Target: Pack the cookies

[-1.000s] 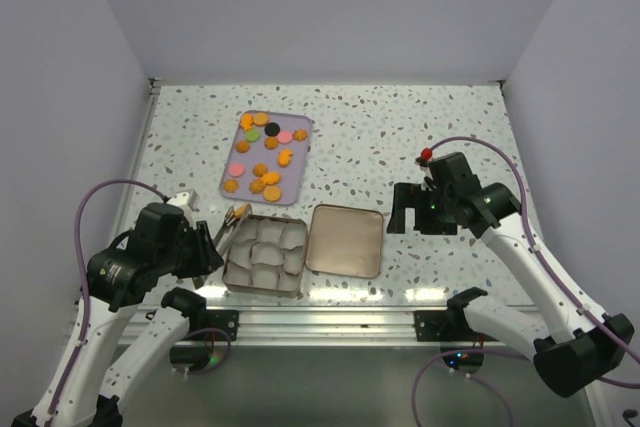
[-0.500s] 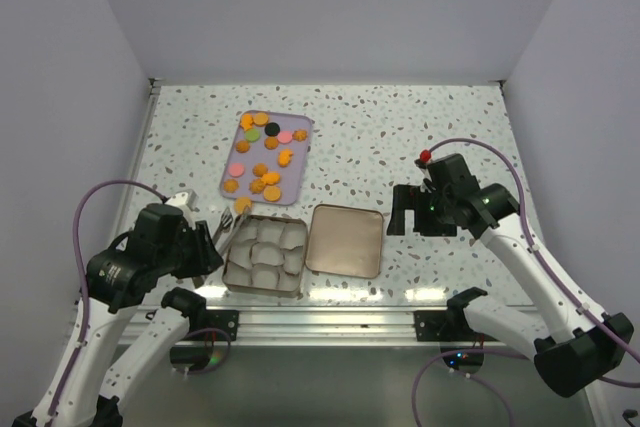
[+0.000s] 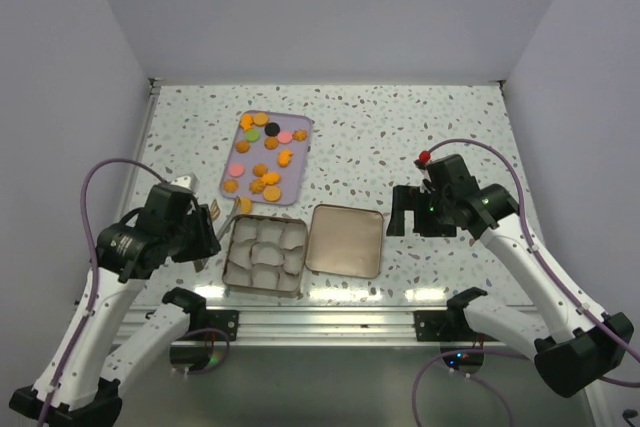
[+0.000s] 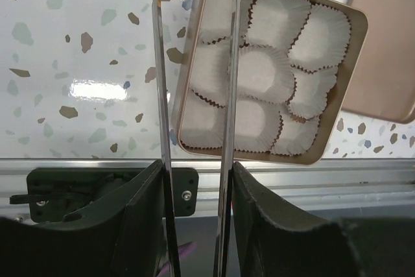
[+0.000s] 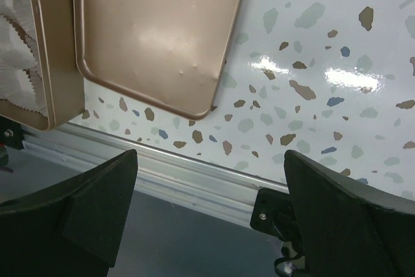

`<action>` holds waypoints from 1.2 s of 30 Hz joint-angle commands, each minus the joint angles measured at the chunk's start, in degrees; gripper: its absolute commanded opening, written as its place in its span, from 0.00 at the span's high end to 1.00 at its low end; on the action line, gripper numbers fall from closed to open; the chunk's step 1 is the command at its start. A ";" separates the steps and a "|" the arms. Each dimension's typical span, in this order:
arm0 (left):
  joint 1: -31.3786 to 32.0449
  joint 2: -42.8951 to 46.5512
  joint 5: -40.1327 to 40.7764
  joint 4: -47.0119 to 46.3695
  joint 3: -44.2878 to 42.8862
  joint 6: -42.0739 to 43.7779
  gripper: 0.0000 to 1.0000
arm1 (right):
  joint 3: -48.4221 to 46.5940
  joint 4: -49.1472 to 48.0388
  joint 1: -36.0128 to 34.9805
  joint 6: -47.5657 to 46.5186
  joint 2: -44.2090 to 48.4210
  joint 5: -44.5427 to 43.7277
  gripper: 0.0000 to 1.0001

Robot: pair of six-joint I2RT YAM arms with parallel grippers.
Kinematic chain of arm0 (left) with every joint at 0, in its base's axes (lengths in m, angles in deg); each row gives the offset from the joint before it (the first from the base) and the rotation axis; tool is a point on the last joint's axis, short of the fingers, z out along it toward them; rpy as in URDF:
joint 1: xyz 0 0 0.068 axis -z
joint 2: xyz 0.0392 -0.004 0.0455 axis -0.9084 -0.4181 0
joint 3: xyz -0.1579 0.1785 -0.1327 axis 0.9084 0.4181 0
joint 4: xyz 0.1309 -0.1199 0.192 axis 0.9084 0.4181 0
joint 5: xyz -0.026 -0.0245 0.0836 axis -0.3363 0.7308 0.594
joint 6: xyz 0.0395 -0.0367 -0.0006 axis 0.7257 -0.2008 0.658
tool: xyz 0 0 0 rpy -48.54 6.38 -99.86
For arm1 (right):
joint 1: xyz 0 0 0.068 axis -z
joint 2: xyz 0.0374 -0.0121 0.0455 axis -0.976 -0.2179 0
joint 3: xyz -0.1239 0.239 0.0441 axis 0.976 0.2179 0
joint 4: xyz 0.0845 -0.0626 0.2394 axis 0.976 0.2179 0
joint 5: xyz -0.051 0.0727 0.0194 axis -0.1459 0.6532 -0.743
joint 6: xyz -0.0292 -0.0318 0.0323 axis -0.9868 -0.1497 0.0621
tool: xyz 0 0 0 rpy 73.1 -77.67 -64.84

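Left wrist view shows the left gripper (image 4: 198,167) squeezing a pair of thin metal tongs (image 4: 161,95). Its 2 jaws press on the tong blades, but the blades stand a little apart and run straight out ahead of the jaws. Just past the jaws, a bit to the right, sits the gold tin (image 4: 259,156) full of white paper cups (image 4: 262,72), and every cup looks empty. The cookies (image 3: 262,152) lie further out beyond the tong tips, on the lilac tray (image 3: 298,179). 1 orange cookie (image 3: 242,205) seems to lie right by the tips, between the tray and the tin, but I cannot tell if the tips touch it. I think the job now is to pick up 1 cookie and put it in a cup. To do that well, put 1 blade on each side of the cookie, squeeze softly so it does not snap or pop out, lift it over the tin wall, and let go low over a cup. The right gripper (image 5: 211,154) has its jaws wide apart and holds nothing, with the tin's lid (image 5: 155,30) ahead of its left jaw.
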 commanded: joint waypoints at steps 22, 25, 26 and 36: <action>0.16 -15.75 1.00 -12.91 -0.20 4.43 0.47 | -0.84 -0.23 -0.26 -1.32 0.89 -2.06 0.01; 0.25 -16.89 0.21 -13.61 0.24 4.51 0.48 | -0.66 -0.40 -0.25 -1.32 0.81 -2.15 0.01; 0.25 -17.51 0.12 -13.70 0.24 4.43 0.48 | -0.66 -0.32 -0.26 -1.32 0.72 -2.24 0.01; 0.25 -20.32 -0.32 -14.75 0.77 4.16 0.59 | -1.01 -0.58 -0.26 -1.76 0.28 -2.59 0.01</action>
